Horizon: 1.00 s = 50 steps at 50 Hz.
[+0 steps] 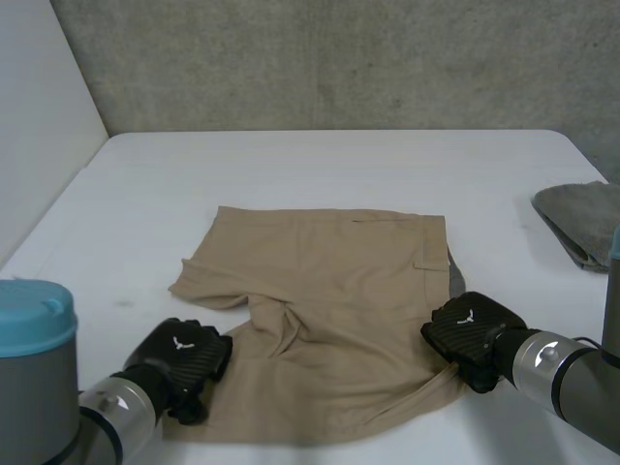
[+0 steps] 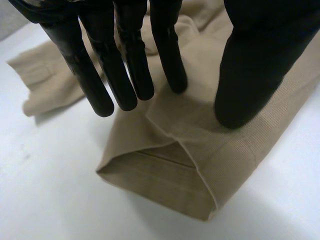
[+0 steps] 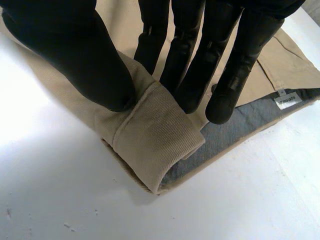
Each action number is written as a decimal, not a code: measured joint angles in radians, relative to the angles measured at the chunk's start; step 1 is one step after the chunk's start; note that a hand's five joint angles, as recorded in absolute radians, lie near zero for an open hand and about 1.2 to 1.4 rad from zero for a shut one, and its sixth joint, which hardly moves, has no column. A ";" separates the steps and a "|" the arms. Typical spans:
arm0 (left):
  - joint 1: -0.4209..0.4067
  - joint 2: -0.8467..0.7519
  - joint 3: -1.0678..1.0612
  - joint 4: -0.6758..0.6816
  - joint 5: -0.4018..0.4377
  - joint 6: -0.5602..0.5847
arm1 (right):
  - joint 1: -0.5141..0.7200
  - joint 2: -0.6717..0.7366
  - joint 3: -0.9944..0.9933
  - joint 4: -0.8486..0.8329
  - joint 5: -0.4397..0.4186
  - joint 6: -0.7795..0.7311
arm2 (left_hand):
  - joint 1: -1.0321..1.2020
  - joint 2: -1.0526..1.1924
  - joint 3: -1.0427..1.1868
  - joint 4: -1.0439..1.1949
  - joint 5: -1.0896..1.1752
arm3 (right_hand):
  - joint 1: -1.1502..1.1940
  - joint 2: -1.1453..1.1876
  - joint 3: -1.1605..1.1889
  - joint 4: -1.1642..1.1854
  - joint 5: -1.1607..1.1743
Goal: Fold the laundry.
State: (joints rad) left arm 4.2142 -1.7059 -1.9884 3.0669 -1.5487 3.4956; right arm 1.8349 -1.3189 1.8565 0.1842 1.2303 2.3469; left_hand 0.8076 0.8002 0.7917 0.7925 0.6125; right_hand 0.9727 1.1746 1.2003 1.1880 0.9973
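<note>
Tan shorts [image 1: 334,291] flat on the white table [image 1: 320,165], in its near middle, waistband toward the robot's right, both legs toward its left, some wrinkles gathered at the crotch. Left hand [image 1: 184,354] over the inner edge of the nearer leg, close to the hem. In the left wrist view, fingers [image 2: 125,65] straight and relaxed, grasping nothing: thumb [image 2: 250,75] tip pressed down on the cloth just behind the open hem [image 2: 165,185], one fingertip touching the cloth beside it, the others poised at the cloth's edge near the bare table. Right hand [image 1: 470,329] at the nearer end of the waistband, on the shorts' right edge. In the right wrist view, a turned-over roll of waistband [image 3: 150,145] raised between thumb [image 3: 75,55] and fingers [image 3: 195,65] and pinched there, thumb pressing from one side, fingertips from the other. Grey lining [image 3: 230,135] laid bare under the fingertips, with a small white label [image 3: 287,100] on it further along the waistband. Well apart from the shorts, at the table's far right edge, a folded grey cloth [image 1: 581,218]. Behind the table, a grey concrete wall [image 1: 339,58].
</note>
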 measured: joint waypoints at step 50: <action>-0.091 -0.044 -0.040 0.138 -0.070 0.037 | 0.000 -0.002 0.006 -0.001 0.005 -0.002 | 0.335 0.388 0.391 0.399 0.360 | 0.000 0.000 0.000 0.000 0.000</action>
State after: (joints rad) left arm 4.1232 -1.7503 -2.0288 3.2051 -1.6190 3.5326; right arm 1.8348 -1.3213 1.8628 0.1837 1.2350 2.3449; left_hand 1.1423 1.1878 1.1832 1.1915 0.9724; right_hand 0.9727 1.1746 1.2003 1.1880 0.9974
